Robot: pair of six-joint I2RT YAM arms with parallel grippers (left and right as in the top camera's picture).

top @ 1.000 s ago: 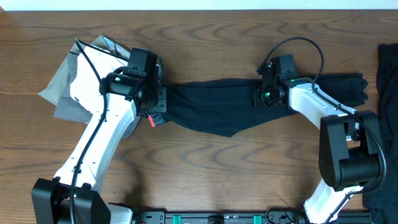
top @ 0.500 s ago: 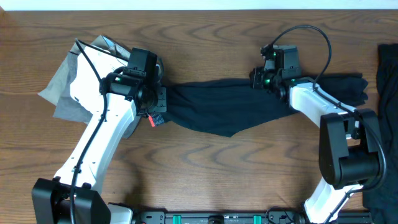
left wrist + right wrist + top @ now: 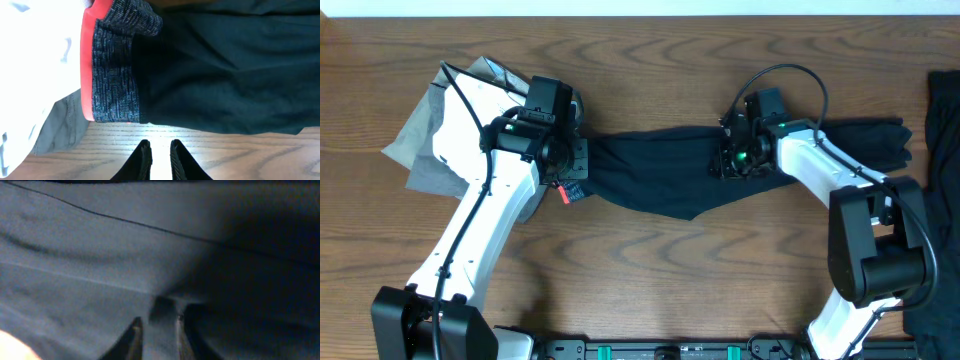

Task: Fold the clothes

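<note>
Right gripper (image 3: 732,163) lower; leggings (image 3: 660,175) left-right.

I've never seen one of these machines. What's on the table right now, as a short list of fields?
surface: wooden table
main garment: black leggings stretched out between the two arms
waistband: grey with coral-red edge, at the left end
other clothes: white and grey pieces at left; dark pieces at right edge
left gripper: fingers nearly together over bare wood beside the waistband, holding nothing
right gripper: down on the leggings, fingers slightly apart; grip unclear
</note>
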